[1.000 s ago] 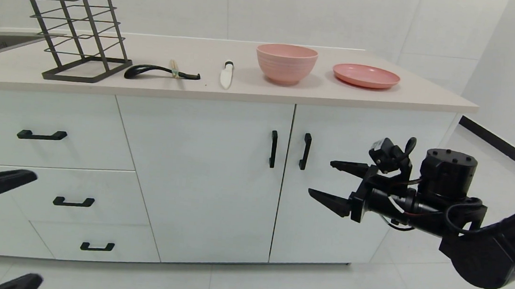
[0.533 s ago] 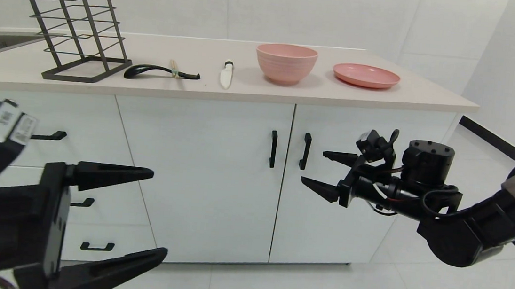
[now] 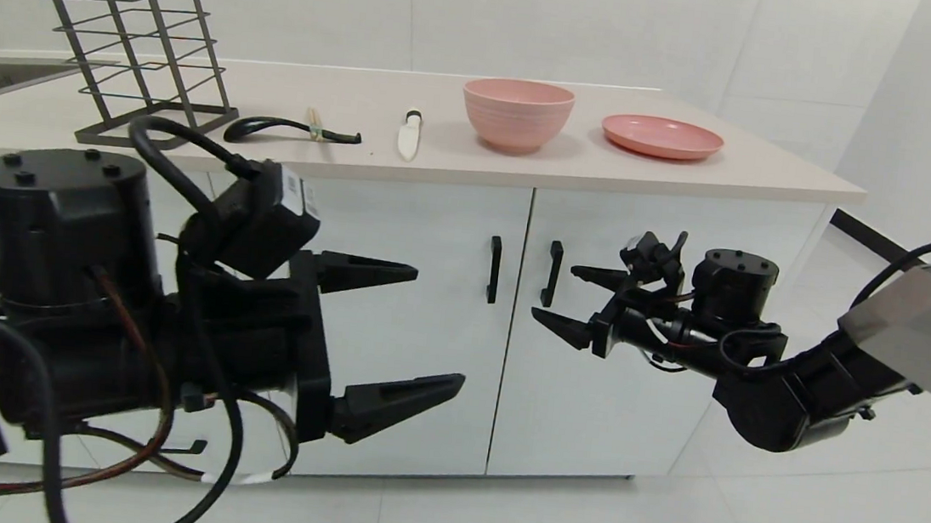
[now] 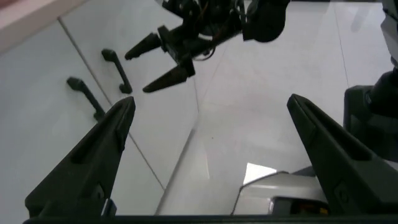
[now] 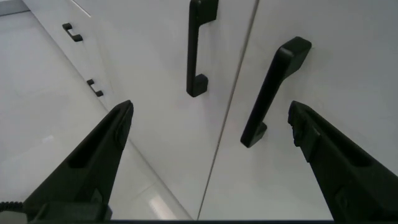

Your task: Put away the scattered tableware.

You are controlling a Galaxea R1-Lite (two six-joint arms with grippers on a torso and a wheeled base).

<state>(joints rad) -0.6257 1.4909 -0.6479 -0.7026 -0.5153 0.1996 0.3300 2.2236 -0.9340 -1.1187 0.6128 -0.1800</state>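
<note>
Looks like the very start, with no dish put away yet. Hanging low before the doors: left gripper [image 3: 438, 325] and right gripper [image 3: 555, 293], both spread wide and empty. Next, maybe, closing the right one on a door handle [image 3: 551, 273] close by, or lifting up to the counter [image 3: 764, 181]. Up there, well apart from both: one rack [image 3: 133, 33], one bowl [image 3: 517, 114], one plate [image 3: 662, 137], one spoon [image 3: 273, 128], one knife [image 3: 411, 137], one pair of chopsticks [image 3: 315, 125]. Lower down, two door handles side by side.
</note>
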